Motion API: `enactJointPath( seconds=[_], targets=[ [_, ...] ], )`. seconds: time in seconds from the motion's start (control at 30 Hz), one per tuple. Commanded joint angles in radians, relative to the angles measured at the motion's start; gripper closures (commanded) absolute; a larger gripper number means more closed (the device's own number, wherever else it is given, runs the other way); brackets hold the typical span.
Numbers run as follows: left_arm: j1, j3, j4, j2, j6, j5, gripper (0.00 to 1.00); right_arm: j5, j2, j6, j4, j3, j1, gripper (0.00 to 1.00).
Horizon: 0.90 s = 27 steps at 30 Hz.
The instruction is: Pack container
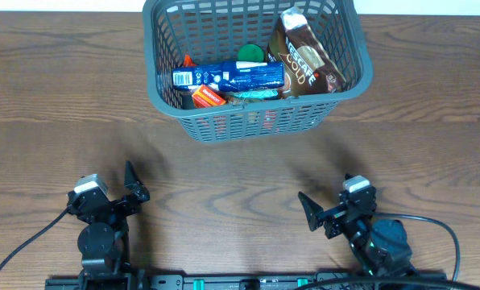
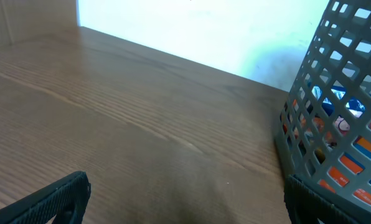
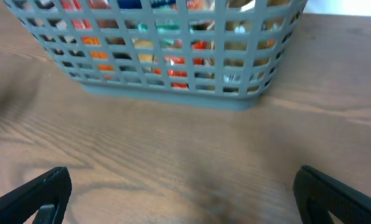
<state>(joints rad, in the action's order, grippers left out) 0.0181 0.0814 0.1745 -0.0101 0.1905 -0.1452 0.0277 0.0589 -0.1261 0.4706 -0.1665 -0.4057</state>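
Observation:
The dark grey slotted basket (image 1: 256,121) stands at the back middle of the wooden table. Inside lie a blue packet (image 1: 228,76), a brown coffee pouch (image 1: 304,56), an orange-red pack (image 1: 209,97) and a green lid (image 1: 251,55). The basket shows at the right of the left wrist view (image 2: 335,124) and at the top of the right wrist view (image 3: 167,50). My left gripper (image 1: 131,187) is open and empty near the front left. My right gripper (image 1: 324,211) is open and empty near the front right. Both are well short of the basket.
Bare wood-grain table (image 1: 240,177) lies between the grippers and the basket. A black rail (image 1: 240,282) runs along the front edge under the arm bases, with cables beside them. A pale wall (image 2: 204,31) stands past the table's far edge.

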Motion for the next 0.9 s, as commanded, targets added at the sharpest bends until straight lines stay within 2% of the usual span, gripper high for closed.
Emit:
enactJointPath(
  seconds=[0.0,0.87],
  targets=[
    [0.005,-0.025,0.01,0.005,0.006,-0.005,0.01,0.007,-0.045,-0.019,-0.008,0.036,0.011,0.01],
    [0.005,-0.025,0.01,0.005,0.006,-0.005,0.01,0.006,-0.053,-0.019,-0.01,0.036,0.013,0.01]
  ],
)
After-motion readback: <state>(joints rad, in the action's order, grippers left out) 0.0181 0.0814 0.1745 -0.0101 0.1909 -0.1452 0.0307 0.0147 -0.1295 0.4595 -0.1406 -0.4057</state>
